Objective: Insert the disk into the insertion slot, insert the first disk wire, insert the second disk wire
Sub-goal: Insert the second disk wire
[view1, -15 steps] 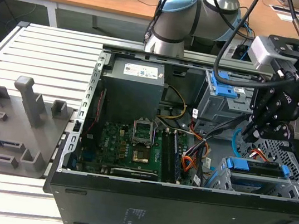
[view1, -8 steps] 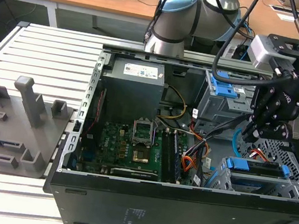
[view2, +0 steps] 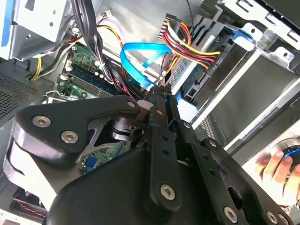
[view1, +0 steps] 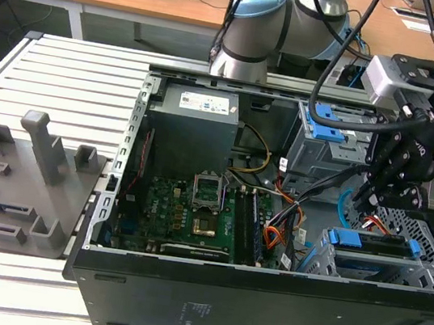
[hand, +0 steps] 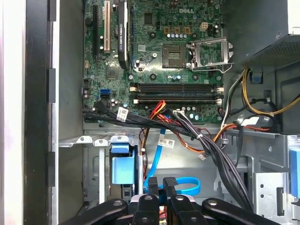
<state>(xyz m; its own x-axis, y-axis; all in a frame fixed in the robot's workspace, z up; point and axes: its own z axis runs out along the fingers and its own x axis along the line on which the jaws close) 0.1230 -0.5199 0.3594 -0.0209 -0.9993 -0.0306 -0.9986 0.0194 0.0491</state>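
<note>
The disk (view1: 374, 245), grey in its blue bracket, lies inside the insertion slot (view1: 432, 244), the low perforated silver cage at the exterior view's right. My gripper (view1: 382, 190) hangs just above the disk's inner end. In the second wrist view the black fingers (view2: 158, 101) are shut at their tips on the small plug of the second disk wire (view2: 140, 56), whose light-blue cable loops beyond them. The first disk wire (view2: 192, 44), an orange, red and yellow bundle, has a black plug standing free, away from the disk. In the first wrist view the blue cable (hand: 185, 185) curls beside the fingertips (hand: 153, 186).
The open computer case (view1: 262, 300) holds the motherboard (view1: 193, 212), the power supply (view1: 193, 130) and a taller grey cage with blue latches (view1: 322, 141). Black cable bundles (hand: 187, 131) cross the board near the gripper. A grey fixture plate (view1: 18, 182) lies outside. A hand (view2: 276, 168) rests on a device.
</note>
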